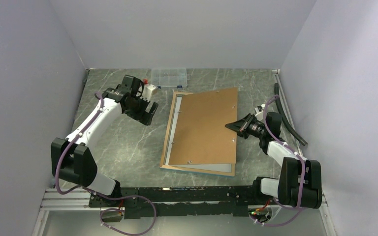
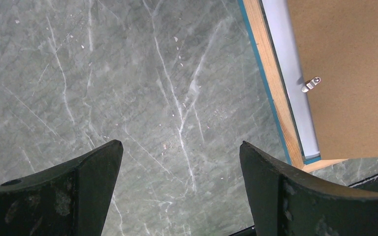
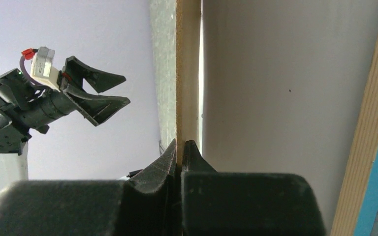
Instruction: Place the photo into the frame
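Note:
The frame (image 1: 168,133) lies face down mid-table, its wood-coloured back rim up and a blue edge showing; it also shows in the left wrist view (image 2: 271,78) and the right wrist view (image 3: 369,123). A pale sheet (image 1: 177,115) lies inside it; I cannot tell whether it is the photo's white back or the pane, and no balloon print shows. My right gripper (image 1: 234,126) (image 3: 181,145) is shut on the right edge of the brown backing board (image 1: 206,128) (image 3: 187,64), holding it raised and skewed over the frame. My left gripper (image 1: 146,113) (image 2: 181,152) is open and empty above bare table left of the frame.
A small clear compartment box (image 1: 169,77) stands at the back edge behind the frame. A black hose (image 1: 289,118) runs along the right wall. A metal clip (image 2: 311,84) sits on the board (image 2: 354,73). Grey walls close in on three sides.

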`<state>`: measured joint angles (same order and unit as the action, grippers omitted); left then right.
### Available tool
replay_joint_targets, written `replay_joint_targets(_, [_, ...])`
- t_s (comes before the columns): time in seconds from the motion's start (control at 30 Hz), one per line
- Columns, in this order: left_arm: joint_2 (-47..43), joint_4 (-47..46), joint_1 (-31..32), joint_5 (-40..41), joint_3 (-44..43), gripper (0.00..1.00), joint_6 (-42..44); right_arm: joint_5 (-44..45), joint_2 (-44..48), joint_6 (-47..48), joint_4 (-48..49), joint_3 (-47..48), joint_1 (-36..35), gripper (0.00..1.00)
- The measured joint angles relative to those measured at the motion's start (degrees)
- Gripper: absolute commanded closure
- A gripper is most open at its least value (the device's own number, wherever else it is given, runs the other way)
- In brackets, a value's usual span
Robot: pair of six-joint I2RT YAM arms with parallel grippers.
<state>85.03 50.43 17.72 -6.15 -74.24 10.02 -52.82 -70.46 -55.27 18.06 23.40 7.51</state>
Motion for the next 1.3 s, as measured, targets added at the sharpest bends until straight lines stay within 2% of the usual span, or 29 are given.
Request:
replay_joint_targets(0.57, [0.8, -0.5, 0.0, -0.1, 0.0, 0.05, 0.0, 2.0, -0.2, 1.8, 0.1, 0.0, -3.0, 1.00])
replay_joint_targets(1.0, [10.2, -8.2, 0.5, -0.4, 6.0, 0.08, 1.1, 3.3, -2.6, 3.9, 0.4, 0.0, -4.2, 1.00])
replay_joint_targets(1.3, [10.5, -11.5, 0.5, -2.5, 6.5, 0.10, 1.3, 5.7, -3.1, 7.6, -3.7, 2.4, -5.6, 1.00])
